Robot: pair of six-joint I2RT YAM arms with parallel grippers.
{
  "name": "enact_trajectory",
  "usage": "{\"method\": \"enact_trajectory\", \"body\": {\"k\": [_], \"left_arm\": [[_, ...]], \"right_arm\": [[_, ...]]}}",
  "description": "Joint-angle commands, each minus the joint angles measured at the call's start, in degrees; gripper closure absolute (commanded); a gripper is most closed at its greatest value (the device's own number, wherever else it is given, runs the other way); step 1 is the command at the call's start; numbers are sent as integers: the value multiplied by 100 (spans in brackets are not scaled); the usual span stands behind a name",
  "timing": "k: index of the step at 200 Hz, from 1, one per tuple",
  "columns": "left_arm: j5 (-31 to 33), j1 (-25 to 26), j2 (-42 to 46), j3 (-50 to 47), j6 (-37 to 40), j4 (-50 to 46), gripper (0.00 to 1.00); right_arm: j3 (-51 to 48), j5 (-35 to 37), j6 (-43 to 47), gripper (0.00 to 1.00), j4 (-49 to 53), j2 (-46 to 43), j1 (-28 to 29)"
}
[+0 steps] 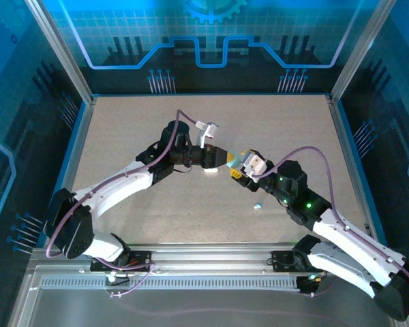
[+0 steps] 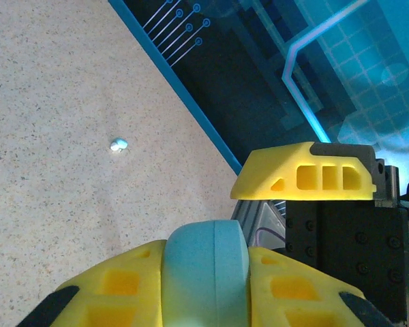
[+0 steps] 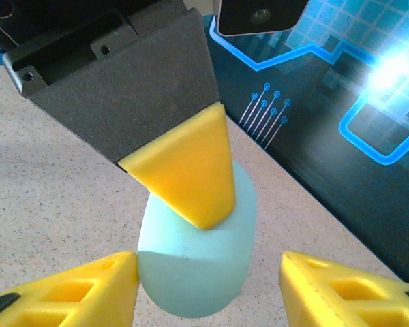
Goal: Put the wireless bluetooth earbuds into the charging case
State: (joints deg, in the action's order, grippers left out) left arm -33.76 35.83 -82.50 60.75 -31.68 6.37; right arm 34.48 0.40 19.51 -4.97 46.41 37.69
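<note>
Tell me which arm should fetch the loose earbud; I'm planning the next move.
Right. Its claw stands open around the case, and the earbud lies on the table close to its forearm. The left claw is shut on the case, so it likely should not let go.

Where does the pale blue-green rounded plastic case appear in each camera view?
Top external: the pale blue-green rounded plastic case looks like a small pale patch near the centre, where both arms meet.
Left wrist: bottom centre, between the left arm's yellow fingers.
Right wrist: lower centre, partly behind one of those fingers.
Shared landmark: the same yellow fingers, clamped on the case.
</note>
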Motion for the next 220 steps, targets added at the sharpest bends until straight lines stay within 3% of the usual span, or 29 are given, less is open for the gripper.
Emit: {"method": "enact_trajectory", "body": {"k": [1,119,151,184,203,220], "left_arm": [[-209,3,45,199,-143,101,80],[-358,4,137,69,-216,345,78],[-401,9,114,4,-220,409,77],[-447,11,181,-100,-106,587,68],[-475,4,289,-201,194,652,52],[-682,3,414,-327,791,774,45]], "right_arm": [[6,6,-82,44,-355,43,-130],[49,-190,-301,46,-443,210,-209],[26,-145,-276,56,-485,197,-210],[128,-488,-439,62,-297,175,-326],[326,-1188,-700,63,8,207,-556],[525,-2016,-848,64,359,294,-757]]}}
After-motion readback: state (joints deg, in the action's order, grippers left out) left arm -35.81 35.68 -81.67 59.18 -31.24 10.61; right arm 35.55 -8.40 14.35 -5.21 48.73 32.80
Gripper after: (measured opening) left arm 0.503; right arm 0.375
